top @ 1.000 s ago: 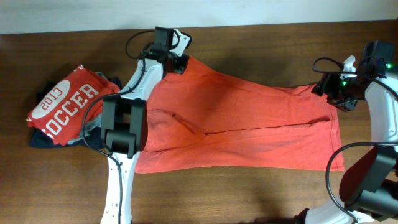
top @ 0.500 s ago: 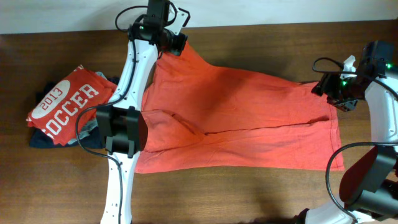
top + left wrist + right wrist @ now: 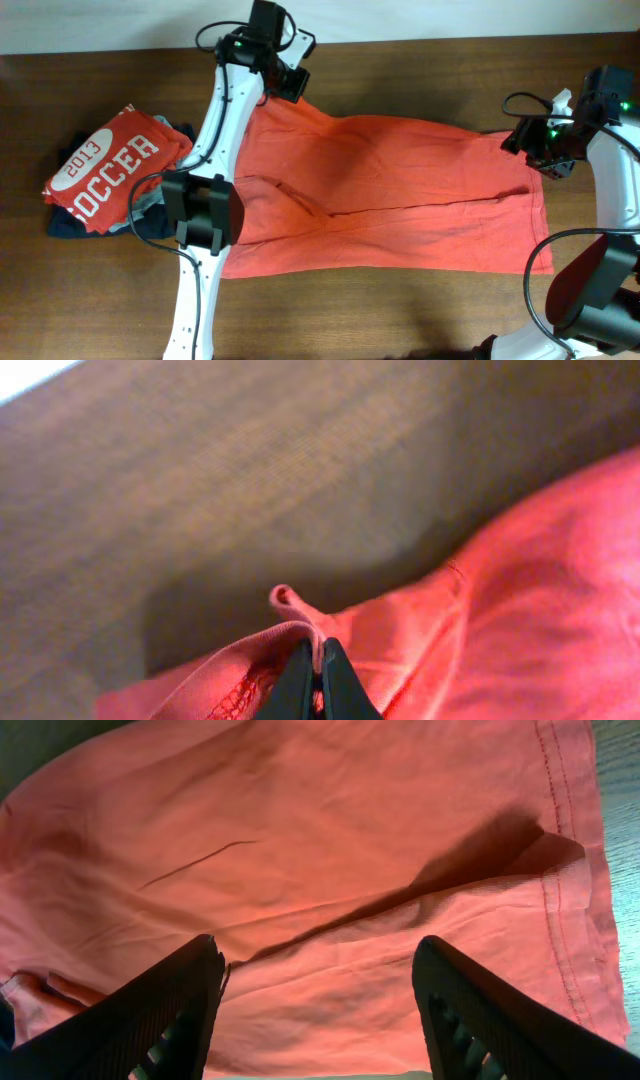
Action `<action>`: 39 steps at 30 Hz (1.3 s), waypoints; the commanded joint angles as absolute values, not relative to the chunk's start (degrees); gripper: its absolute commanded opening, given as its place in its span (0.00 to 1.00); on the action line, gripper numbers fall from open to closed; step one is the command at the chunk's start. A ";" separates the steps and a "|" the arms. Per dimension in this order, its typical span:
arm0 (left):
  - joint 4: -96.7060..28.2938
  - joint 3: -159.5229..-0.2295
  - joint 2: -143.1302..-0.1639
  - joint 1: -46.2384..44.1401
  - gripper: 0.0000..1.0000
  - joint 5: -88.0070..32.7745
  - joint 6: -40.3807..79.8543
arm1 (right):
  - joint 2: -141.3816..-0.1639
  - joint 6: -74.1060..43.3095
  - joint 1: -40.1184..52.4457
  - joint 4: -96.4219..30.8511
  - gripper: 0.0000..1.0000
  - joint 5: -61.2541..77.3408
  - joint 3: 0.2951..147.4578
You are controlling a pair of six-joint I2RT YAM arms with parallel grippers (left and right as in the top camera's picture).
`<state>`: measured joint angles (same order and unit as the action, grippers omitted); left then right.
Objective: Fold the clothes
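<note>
While mostly flat, one orange-red cotton T-shirt (image 3: 380, 190): left claw (image 3: 318, 660) tight on its 11 o'clock corner, right claw (image 3: 320, 960) wide.

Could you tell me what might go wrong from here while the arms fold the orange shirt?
The left gripper pinches only a small pucker of the orange T-shirt at its edge, so the cloth may slip out under tension. The right gripper is open above the shirt, holding nothing, so a pull from the left could drag the whole garment. The pile of folded clothes lies close and might get snagged.
</note>
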<state>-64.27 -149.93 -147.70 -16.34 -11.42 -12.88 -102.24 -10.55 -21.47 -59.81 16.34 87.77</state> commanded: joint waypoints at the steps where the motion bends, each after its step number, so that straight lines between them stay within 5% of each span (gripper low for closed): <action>1: -67.00 -151.94 -147.85 -17.23 0.03 -12.21 -13.61 | -102.50 -11.03 -20.95 -59.79 0.63 16.23 88.40; 16: -90.02 -152.05 -147.85 -17.85 0.01 -12.62 -8.62 | -102.65 -11.00 -20.97 -59.11 0.67 15.73 88.40; 39: -87.35 -152.05 -147.85 -17.85 0.01 -12.60 -8.62 | -114.93 -22.98 -27.86 -48.10 0.68 14.33 88.40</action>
<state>-87.59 -150.93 -147.70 -17.89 -11.77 -9.37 -114.45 -18.52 -26.85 -48.95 15.07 87.85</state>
